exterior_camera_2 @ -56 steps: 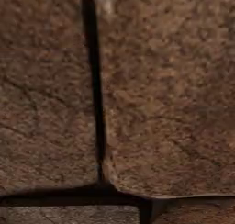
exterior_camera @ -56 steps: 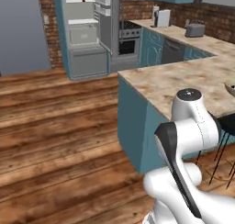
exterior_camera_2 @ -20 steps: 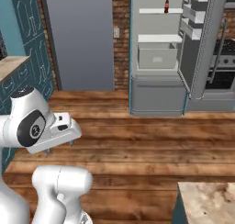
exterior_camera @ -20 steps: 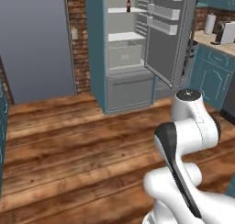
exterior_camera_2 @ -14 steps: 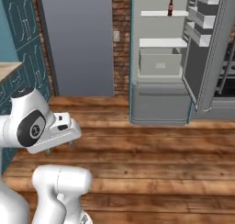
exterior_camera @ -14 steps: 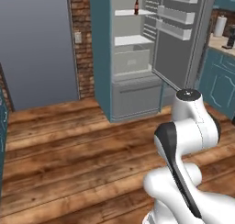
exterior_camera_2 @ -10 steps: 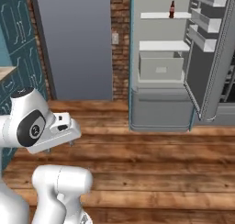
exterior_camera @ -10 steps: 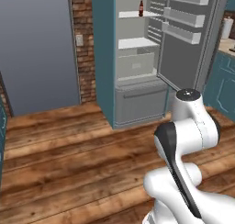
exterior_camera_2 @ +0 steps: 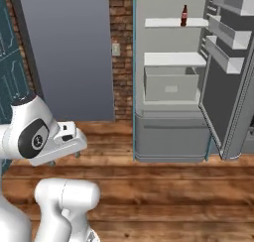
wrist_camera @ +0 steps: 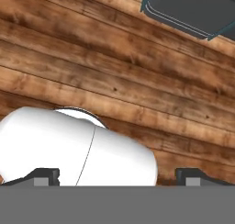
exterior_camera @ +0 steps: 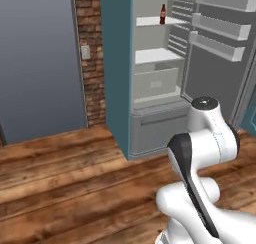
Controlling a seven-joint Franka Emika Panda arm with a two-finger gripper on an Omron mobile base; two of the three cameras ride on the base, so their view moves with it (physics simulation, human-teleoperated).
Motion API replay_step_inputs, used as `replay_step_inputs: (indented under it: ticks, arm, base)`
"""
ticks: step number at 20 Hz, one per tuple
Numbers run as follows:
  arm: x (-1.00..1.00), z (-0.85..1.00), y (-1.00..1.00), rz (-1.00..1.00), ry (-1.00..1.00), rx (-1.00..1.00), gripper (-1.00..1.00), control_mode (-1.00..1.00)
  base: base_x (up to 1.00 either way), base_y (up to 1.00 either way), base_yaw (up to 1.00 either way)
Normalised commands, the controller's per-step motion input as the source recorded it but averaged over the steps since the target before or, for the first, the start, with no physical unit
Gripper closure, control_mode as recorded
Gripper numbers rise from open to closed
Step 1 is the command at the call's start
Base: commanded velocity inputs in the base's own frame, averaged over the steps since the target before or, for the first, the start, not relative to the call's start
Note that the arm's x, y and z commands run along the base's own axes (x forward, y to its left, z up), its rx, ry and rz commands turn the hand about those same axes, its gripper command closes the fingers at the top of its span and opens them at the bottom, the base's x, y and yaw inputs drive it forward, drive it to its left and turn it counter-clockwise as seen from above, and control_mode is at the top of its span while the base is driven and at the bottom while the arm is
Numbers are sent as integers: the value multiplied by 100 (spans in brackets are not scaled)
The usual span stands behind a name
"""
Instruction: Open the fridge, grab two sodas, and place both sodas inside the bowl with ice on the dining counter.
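Well ahead of the gripper (wrist_camera: 117, 175), the fridge (exterior_camera_2: 171, 72) stands with its door (exterior_camera_2: 229, 72) already swung wide to the right, so the opening step looks done and the fetching step is in hand. The gripper itself hangs low, tucked close to the arm and pointing down at the plank floor (wrist_camera: 114, 81), its two fingertips (wrist_camera: 46, 176) spread as wide as they go and holding nothing.

One soda, the dark cola bottle (exterior_camera_2: 184, 15), stands upright on the upper white shelf (exterior_camera_2: 173, 23), toward its right end near the door side. I can't make out a second soda from here.

The next move, as I judge it, calls for raising the hand a long way up and forward to shelf height, levelling it to face the bottle.

Room is generous: bare floor lies between robot and fridge. The edges to mind are the open door with its jutting racks on the right, the teal fridge wall (exterior_camera: 116, 68) on the left, and the shelf lip under the bottle.
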Motion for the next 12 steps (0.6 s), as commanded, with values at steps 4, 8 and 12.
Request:
replay_step_inputs:
  ticks: [4,8,12]
  arm:
    - [0,0,0,0,0,0,-100,100]
    - [0,0,0,0,0,0,-100,100]
    - [0,0,0,0,0,0,-100,100]
  base:
    - [100,-38,-8]
    - [100,-43,-5]
    - [100,-37,-6]
